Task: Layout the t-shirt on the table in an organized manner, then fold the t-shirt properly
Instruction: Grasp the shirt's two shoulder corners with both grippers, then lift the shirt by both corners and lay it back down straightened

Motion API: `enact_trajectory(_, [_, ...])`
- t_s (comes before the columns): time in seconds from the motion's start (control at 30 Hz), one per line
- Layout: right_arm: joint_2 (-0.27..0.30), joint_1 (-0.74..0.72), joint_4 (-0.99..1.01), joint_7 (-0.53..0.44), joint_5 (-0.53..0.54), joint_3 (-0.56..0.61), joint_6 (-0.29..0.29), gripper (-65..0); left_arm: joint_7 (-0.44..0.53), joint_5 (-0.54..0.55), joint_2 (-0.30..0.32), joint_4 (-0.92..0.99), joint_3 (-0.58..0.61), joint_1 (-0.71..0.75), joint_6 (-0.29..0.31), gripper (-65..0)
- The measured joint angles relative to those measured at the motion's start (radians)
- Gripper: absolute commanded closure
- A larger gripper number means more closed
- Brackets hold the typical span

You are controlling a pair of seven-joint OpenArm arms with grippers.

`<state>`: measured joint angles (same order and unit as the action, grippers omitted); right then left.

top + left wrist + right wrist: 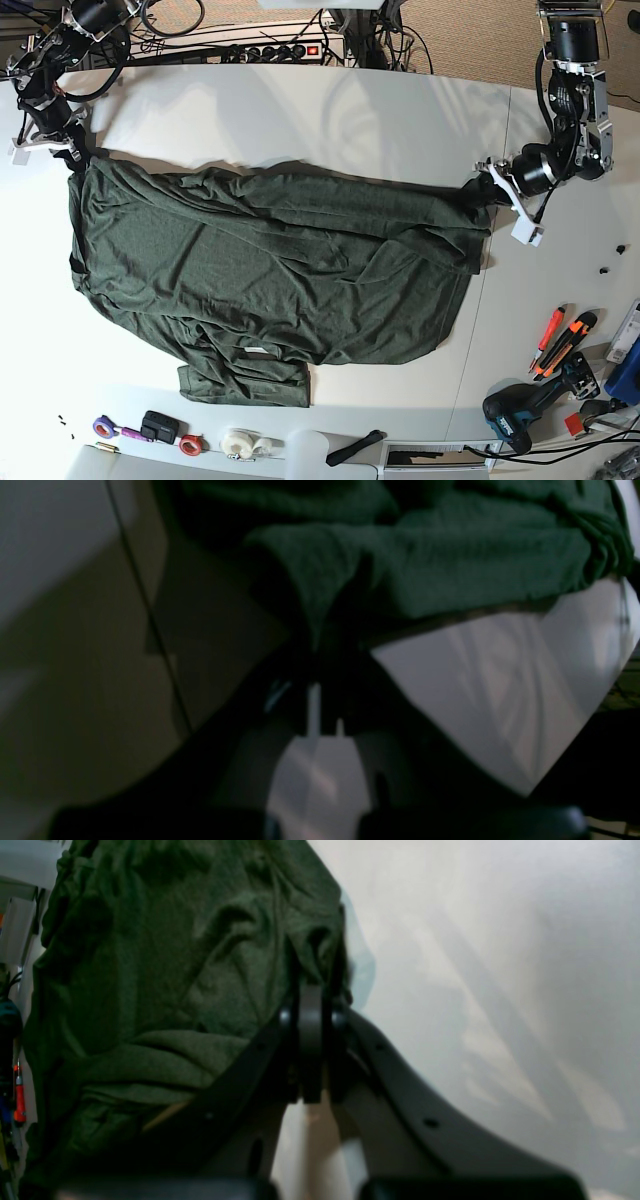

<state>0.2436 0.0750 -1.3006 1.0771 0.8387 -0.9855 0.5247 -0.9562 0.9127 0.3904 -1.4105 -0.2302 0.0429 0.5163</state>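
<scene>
The dark green t-shirt (270, 270) lies spread across the white table (300, 110), rumpled, with its pale neck label (258, 350) near the front edge. My left gripper (482, 193) is at the shirt's right edge in the base view. In the left wrist view, that left gripper (340, 625) is shut on a fold of the t-shirt (450, 555). My right gripper (73, 153) is at the shirt's far left corner. In the right wrist view, the right gripper (312, 972) is shut on bunched t-shirt fabric (165, 980).
A dark seam line (490, 260) crosses the table on the right. Orange cutters (558, 342), a drill (520, 412) and other tools lie at the front right. Tape rolls (240, 443) and small items line the front edge. A power strip (270, 50) with cables sits at the back.
</scene>
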Motion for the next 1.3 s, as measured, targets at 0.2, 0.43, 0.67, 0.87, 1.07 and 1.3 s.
enact_trajectory(0.2, [0.037,0.002,0.0,0.054,0.003,0.0,0.002,0.0,-0.031,0.014,0.007,-0.003,0.0,-0.002,0.024,0.0])
enact_trajectory(0.43, [0.173,0.047,0.0,0.084,0.022,0.002,0.022,0.0,-0.152,0.149,0.014,-0.011,-0.113,0.063,0.098,0.0])
enact_trajectory(0.67, [0.241,0.089,0.0,0.11,0.06,0.004,0.024,0.0,-0.196,0.249,0.014,-0.074,-0.202,0.203,0.136,0.0])
enact_trajectory(0.87, [0.243,0.092,0.0,0.132,0.075,0.004,0.026,0.0,-0.212,0.252,0.014,-0.138,-0.211,0.243,0.136,0.0])
enact_trajectory(1.07, [0.252,0.143,0.0,0.161,0.107,0.004,0.058,0.0,-0.241,0.252,0.015,-0.179,-0.211,0.313,0.136,0.0])
enact_trajectory(1.3, [0.277,0.183,0.0,0.177,0.126,0.004,0.064,0.0,-0.248,0.263,0.024,-0.193,-0.211,0.382,0.163,0.0])
